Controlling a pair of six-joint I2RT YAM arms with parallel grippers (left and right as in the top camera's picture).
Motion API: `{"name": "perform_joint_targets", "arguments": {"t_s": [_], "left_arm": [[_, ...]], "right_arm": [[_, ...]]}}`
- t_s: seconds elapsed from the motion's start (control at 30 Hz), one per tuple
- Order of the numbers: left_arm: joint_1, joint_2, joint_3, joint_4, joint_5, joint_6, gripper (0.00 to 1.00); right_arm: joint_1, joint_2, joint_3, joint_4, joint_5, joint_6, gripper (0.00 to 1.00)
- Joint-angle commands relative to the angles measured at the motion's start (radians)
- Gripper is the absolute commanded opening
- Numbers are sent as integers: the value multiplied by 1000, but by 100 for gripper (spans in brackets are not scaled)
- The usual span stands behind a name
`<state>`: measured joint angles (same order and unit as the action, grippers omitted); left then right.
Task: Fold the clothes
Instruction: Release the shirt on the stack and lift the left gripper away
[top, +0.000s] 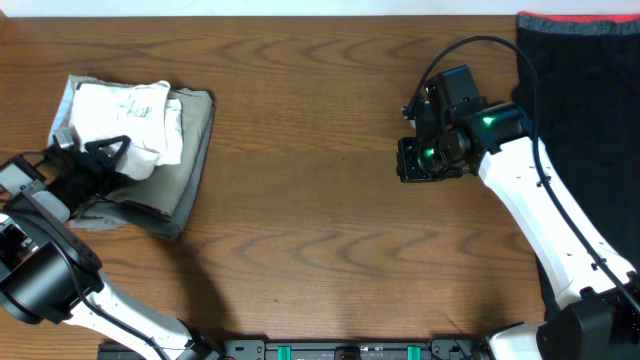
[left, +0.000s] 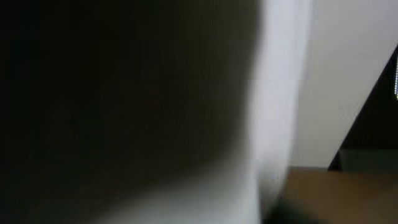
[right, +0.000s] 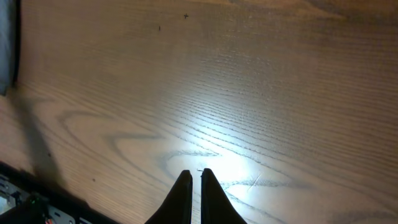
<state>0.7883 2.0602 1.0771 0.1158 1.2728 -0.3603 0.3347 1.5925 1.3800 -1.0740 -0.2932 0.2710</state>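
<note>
On top of the khaki trousers (top: 190, 175) lay the white T-shirt (top: 125, 115), a compact, lumpy bundle with stacked layers and uneven edges. Folding judged mostly done; at most, squaring the bundle and letting go were left. Cotton thin, crinkled, matte. Trousers heavier and smoother, a flat slab with one rounded fold.

Left gripper (top: 100, 152) sat at the bundle's edge, over the trousers' near side. Its wrist view gave only dark and white blur, so whether the claw pinched cloth could not be told.

Right gripper (right: 194, 173) hung well right of the trousers over the bare, grained wooden table (top: 300, 230), fingers pressed almost together, holding nothing. Black garment (top: 590, 90) with a red band lay farthest from the trousers.
</note>
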Motion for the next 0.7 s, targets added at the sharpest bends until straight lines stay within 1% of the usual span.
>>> {"name": "perform_joint_targets", "arguments": {"t_s": [0.0, 0.1, 0.17, 0.3, 0.37, 0.47, 0.53, 0.63, 0.67], "left_arm": [[9, -19, 25, 0, -9, -11, 98], [20, -71, 25, -12, -26, -63, 98], [31, -126, 25, -55, -64, -93, 98], [65, -277, 25, -257, -233, -97, 98], [89, -376, 25, -381, -335, -74, 98], [122, -513, 25, -513, -454, -75, 98], [150, -605, 25, -580, -478, -74, 98], [195, -730, 34, -678, -469, -74, 98], [203, -771, 38, -705, -446, -66, 98]], "right_arm": [[-6, 3, 8, -3, -19, 13, 6], [-6, 3, 8, -12, -29, 13, 6], [-6, 3, 8, -19, -29, 13, 6], [-6, 3, 8, -21, -29, 13, 7], [-6, 3, 8, -20, -29, 12, 7], [-6, 3, 8, -18, -29, -2, 7], [-6, 3, 8, -18, -29, -15, 7], [-6, 3, 8, -10, -29, -18, 7], [-6, 3, 8, -4, -29, -21, 7]]}}
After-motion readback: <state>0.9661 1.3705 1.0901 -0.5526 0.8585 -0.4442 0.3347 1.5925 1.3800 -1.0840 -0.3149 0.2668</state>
